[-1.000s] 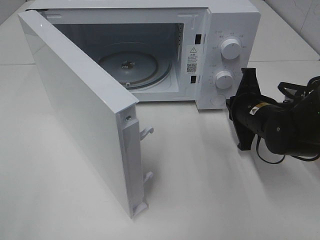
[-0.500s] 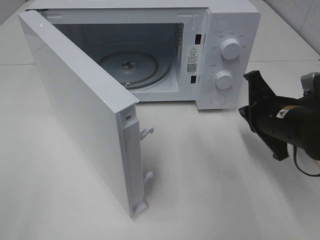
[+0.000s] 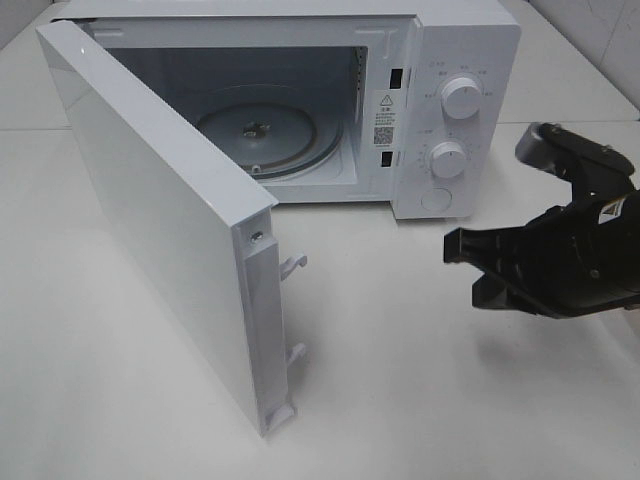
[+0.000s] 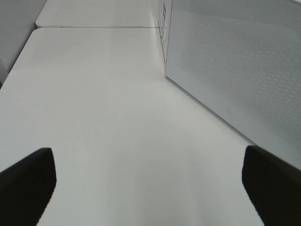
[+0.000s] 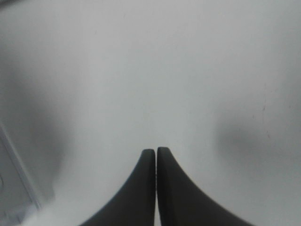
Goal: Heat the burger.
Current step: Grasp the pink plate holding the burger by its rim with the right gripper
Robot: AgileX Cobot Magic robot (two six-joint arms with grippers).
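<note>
The burger is out of view in every frame. A white microwave point(image 3: 455, 60) stands at the back of the table with its door point(image 3: 150, 210) swung wide open; the glass turntable point(image 3: 265, 130) inside is bare. My right gripper point(image 3: 452, 248) hovers over the table in front of the control panel, pointing left. Its fingers point(image 5: 146, 188) are pressed together with nothing between them. In the left wrist view my left gripper point(image 4: 148, 188) is open and holds nothing, over bare table beside the dotted face of the door point(image 4: 235, 70). The exterior view does not show it.
Two knobs point(image 3: 460, 97) and a round button point(image 3: 436, 199) sit on the microwave's right panel. The open door reaches far toward the table's front left, with latch hooks point(image 3: 292, 265) on its edge. White table point(image 3: 400, 400) lies in front of the microwave.
My right arm has turned at the wrist near the microwave's control panel, with its shut fingers still pointing left. The microwave and its door have not moved.
</note>
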